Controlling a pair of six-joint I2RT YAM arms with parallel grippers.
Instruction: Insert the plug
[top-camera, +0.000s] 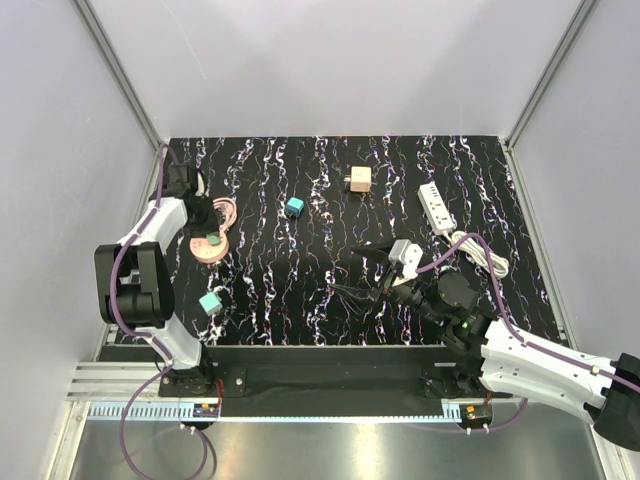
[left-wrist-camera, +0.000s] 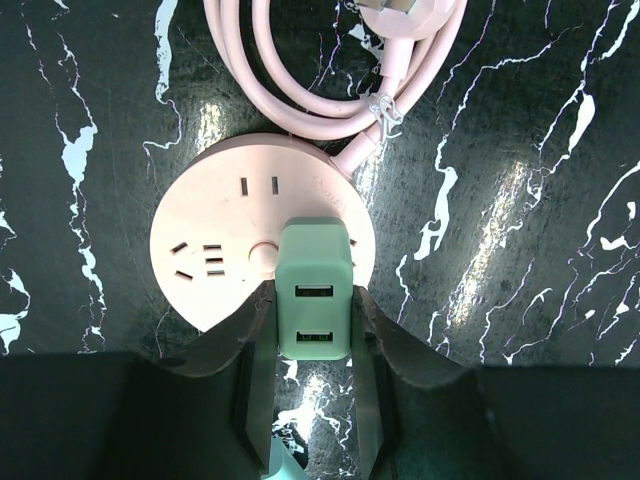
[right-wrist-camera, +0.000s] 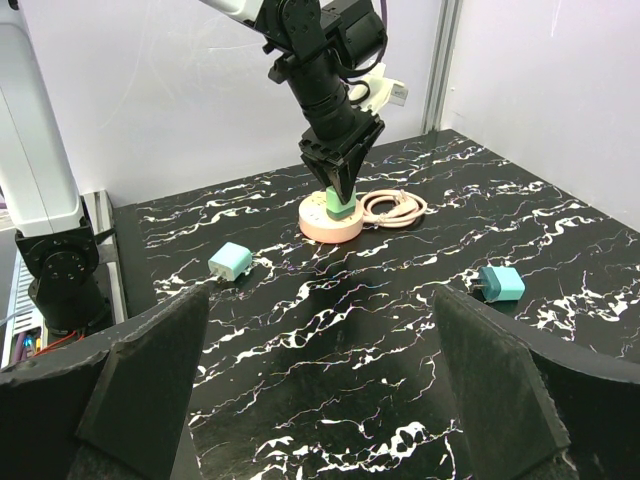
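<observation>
The teal-blue plug (top-camera: 294, 207) lies loose on the black marbled table, apart from both grippers; it also shows in the right wrist view (right-wrist-camera: 500, 284). My left gripper (top-camera: 208, 234) is shut on a green USB charger block (left-wrist-camera: 313, 290), its fingers (left-wrist-camera: 255, 330) against both sides. The block stands on a round pink socket base (left-wrist-camera: 215, 250). In the right wrist view the left gripper (right-wrist-camera: 340, 190) points down at a slant onto that base (right-wrist-camera: 318, 226). My right gripper (top-camera: 350, 270) is open and empty over the middle of the table, jaws wide apart (right-wrist-camera: 320, 330).
A pale mint cube (top-camera: 210, 302) lies near the left front. A tan cube (top-camera: 358, 179) sits at the back. A white power strip (top-camera: 436, 207) with coiled white cable (top-camera: 482, 252) lies at right. The pink cord (left-wrist-camera: 310, 90) is coiled behind the pink base.
</observation>
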